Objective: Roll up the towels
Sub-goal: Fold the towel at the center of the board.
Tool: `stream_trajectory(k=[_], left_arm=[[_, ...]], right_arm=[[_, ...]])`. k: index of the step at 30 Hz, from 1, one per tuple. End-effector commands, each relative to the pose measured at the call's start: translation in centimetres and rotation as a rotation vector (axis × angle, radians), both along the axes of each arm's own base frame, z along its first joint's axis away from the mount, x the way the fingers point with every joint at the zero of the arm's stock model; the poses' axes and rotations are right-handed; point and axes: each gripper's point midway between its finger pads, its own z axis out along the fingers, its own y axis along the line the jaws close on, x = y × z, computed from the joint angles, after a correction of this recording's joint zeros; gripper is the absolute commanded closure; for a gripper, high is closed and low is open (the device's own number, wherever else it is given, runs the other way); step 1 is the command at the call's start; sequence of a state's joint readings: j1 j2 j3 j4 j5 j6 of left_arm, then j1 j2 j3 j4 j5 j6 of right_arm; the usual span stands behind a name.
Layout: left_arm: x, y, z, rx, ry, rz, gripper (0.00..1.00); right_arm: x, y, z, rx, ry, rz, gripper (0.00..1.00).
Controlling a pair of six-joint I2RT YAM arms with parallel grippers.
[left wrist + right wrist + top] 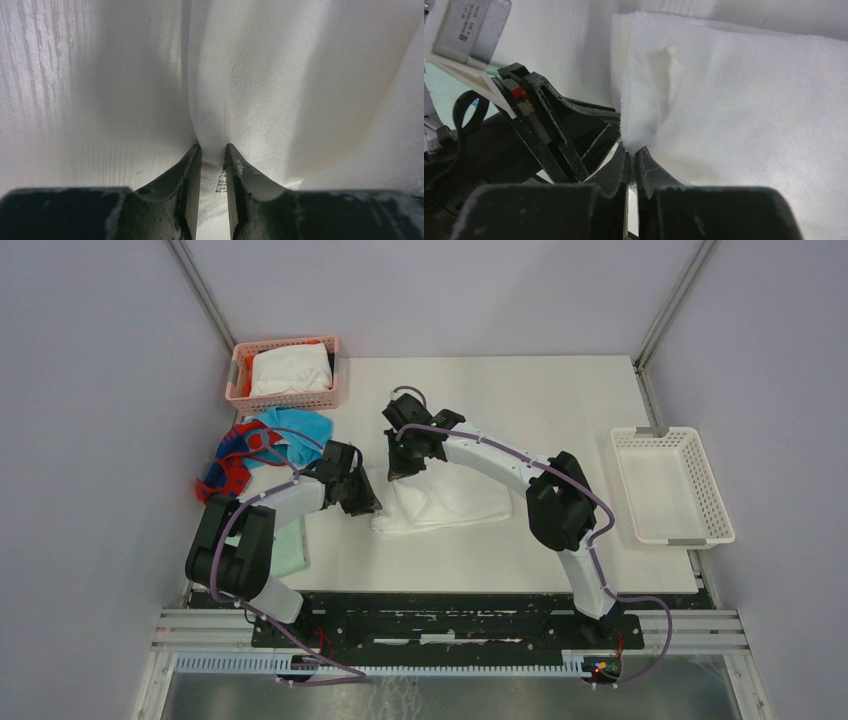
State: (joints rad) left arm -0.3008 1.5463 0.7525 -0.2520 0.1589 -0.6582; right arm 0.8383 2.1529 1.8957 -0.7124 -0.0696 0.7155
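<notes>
The white towel (447, 502) lies rumpled mid-table, between both arms. My left gripper (366, 502) is at its left edge; in the left wrist view the jaws (213, 151) are shut on a fold of the white towel (300, 90), with its small label between them. My right gripper (405, 466) is at the towel's far left corner, and its fingers (631, 150) pinch a tip of the white towel (749, 115). The turquoise-blue towel (297, 430) and the red towel with dark-blue blotches (234, 457) lie crumpled at the table's left edge.
A pink basket (238, 390) at the back left holds white cloth. A white basket (626, 480) stands at the right edge. A mint-green folded cloth (291, 548) lies under the left arm. The two grippers are close together.
</notes>
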Motion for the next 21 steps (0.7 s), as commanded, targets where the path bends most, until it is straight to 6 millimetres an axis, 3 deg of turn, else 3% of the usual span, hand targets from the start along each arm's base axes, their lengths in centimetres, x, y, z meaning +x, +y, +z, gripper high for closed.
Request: stream_trajectory(k=[1,7,13,16,21], left_arm=[[-0.2,0.2,-0.1,0.023,0.008,0.010,0.69],[-0.2,0.2,-0.1,0.024,0.006,0.010,0.69],[-0.2,0.8,0.2,0.053,-0.002,0.026,0.67],[-0.2,1.6,0.7,0.088,-0.011,0.047,0.63],[-0.5,3.1,2.0,0.151,-0.044,0.088,0.56]], right_arm=[[0.7,2.2,2.0,0.102,-0.042,-0.016,0.90],[0.8,2.4,0.4,0.097,-0.018,-0.033,0.88],[-0.2,2.2,-1.4,0.077,0.029,-0.006,0.78],[-1.1,2.1,-0.8,0.090,0.042,0.038,0.68],[-2.4,0.5,2.5,0.115,-0.016,0.108,0.51]])
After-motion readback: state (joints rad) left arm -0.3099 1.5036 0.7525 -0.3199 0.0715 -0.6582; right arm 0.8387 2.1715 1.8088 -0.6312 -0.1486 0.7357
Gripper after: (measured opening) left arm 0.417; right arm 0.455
